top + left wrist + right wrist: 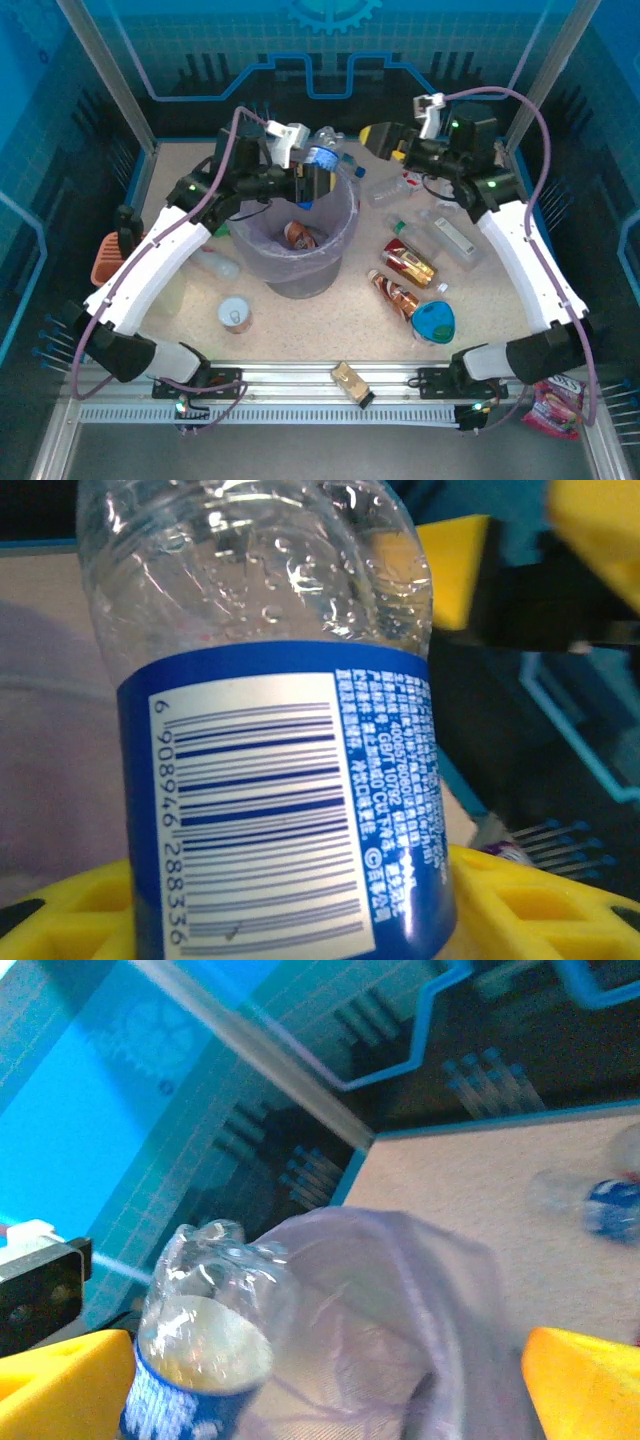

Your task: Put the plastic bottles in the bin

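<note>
Bin: round, grey-lavender, clear liner, upright. 1 brown bottle lies inside. Clear blue-label bottle up over bin's far rim, tilted. 2 red-gold bottles lie flat just R of bin. 1 clear bottle lies L of it.

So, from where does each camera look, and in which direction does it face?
Top external: above and behind the bases, looking down on the table; both arms show.
Left wrist: on the left arm, close on the blue-label bottle clamped in the left end effector.
Right wrist: on the right arm, facing over the bin; the open right end effector frames it.
Shared: both wrist views hold that bottle.
</note>
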### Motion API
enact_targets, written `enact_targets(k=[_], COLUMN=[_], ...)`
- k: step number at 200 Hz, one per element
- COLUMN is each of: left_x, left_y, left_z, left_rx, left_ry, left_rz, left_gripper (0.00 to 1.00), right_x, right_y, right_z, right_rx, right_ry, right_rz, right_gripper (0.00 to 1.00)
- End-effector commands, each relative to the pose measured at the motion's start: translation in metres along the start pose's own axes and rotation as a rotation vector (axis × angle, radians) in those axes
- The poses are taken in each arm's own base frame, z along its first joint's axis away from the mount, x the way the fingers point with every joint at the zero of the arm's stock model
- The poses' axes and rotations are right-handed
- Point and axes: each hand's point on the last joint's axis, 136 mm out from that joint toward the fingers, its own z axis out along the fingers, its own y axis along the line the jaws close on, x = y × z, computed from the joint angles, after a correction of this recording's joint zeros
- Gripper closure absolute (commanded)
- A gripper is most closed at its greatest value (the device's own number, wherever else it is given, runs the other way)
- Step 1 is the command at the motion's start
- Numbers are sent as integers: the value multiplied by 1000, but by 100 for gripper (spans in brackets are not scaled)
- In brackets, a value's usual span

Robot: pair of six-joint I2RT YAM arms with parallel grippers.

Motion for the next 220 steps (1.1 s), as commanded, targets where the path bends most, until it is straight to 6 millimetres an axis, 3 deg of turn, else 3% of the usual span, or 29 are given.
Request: enact_targets(k=[1,33,66,99,171,179,204,220], left_x=[12,46,77,97,163,170,182,185], left_y=[33,76,97,116,151,154,162,165], left_z=[-23,-18,-4,15,45,49,57,58], left_rx=[-224,-407,-486,-534,-539,-532,-540,-546], left_ry=[57,208,327,407,510,520,542,550], left_rz=[50,86,134,147,47,31,20,22], left_gripper=[59,64,70,75,78,74,43,32], right_x=[0,14,35,53,71,72,78,84], right_y=[-34,-90,-142,-178,-202,-204,-214,-222], right_z=[-28,-59,-88,-106,-117,-116,-118,-118], right_rx=[127,296,443,546,594,593,613,635], right_ry=[-34,-63,-52,-24,18,23,38,61], right_rz=[30,111,221,284,335,345,404,416], right_gripper=[0,0,0,0,0,0,0,0])
